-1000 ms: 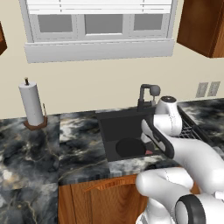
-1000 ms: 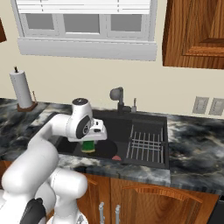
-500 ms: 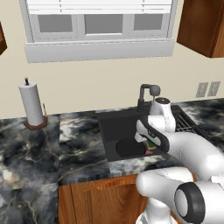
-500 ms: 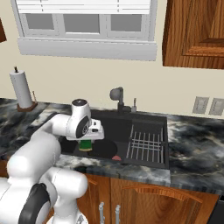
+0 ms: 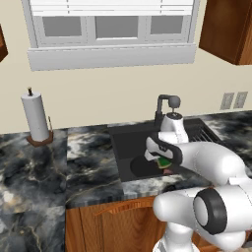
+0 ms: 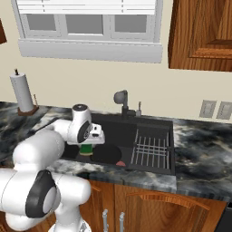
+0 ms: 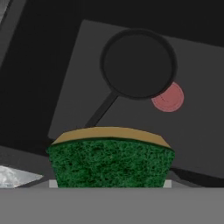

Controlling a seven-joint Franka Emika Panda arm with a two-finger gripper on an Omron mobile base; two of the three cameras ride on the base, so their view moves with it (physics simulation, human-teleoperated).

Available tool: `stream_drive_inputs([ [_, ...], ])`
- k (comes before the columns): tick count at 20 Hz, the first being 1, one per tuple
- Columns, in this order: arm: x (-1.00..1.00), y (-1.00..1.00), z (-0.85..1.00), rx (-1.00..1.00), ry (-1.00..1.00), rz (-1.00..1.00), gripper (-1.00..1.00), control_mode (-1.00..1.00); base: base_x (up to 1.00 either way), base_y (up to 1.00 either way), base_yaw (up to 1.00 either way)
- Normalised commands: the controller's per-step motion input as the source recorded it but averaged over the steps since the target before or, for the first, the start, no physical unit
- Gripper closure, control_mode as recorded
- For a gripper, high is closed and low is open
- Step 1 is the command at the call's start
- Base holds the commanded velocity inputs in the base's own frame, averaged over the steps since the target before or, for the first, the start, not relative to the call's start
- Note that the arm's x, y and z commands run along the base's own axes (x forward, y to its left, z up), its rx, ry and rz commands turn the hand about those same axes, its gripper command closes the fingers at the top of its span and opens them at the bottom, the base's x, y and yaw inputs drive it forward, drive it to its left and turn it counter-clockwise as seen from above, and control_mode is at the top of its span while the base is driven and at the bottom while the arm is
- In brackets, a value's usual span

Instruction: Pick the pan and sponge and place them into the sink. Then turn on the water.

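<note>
The green and yellow sponge [image 7: 109, 159] is clamped in my gripper [image 6: 88, 148], which hangs over the left front part of the dark sink [image 6: 118, 128]. The sponge [image 5: 164, 161] sits between the jaws high above the basin floor. Below and beyond it, the round black pan [image 7: 138, 64] lies flat on the sink [image 7: 199, 131] floor with its handle pointing toward my hand. From the base views the pan [image 5: 141, 169] [image 6: 107, 155] is in the basin's left half, beside my gripper [image 5: 164, 163]. No water stream shows at the faucet [image 5: 166, 105].
A small red mark [image 7: 169, 97] lies on the basin floor by the pan's rim. The ribbed drying rack [image 6: 153, 150] fills the sink's right side. A paper towel roll [image 5: 35, 118] stands at the back left of the marble counter [image 5: 34, 172]. Wall outlets [image 6: 216, 109] are at the right.
The hand with the sponge has shifted slightly over the basin's left part. The pan has stayed put.
</note>
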Motion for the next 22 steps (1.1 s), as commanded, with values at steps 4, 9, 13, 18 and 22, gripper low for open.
stream_drive_inputs([
  [4,0.2,0.14,-0.08,-0.02,-0.01,0.0,1.0,-1.0,0.0,0.0,0.0],
  [9,0.19,0.07,-0.15,0.0,0.0,0.0,1.0,-1.0,0.0,0.0,0.0],
  [13,0.16,0.01,-0.2,0.0,0.0,0.0,1.0,-1.0,0.0,0.0,0.0],
  [18,0.2,0.06,-0.13,0.0,-0.01,0.0,1.0,-1.0,0.0,0.0,0.0],
  [22,0.23,0.02,-0.13,0.0,-0.01,0.0,1.0,-1.0,0.0,0.0,0.0],
])
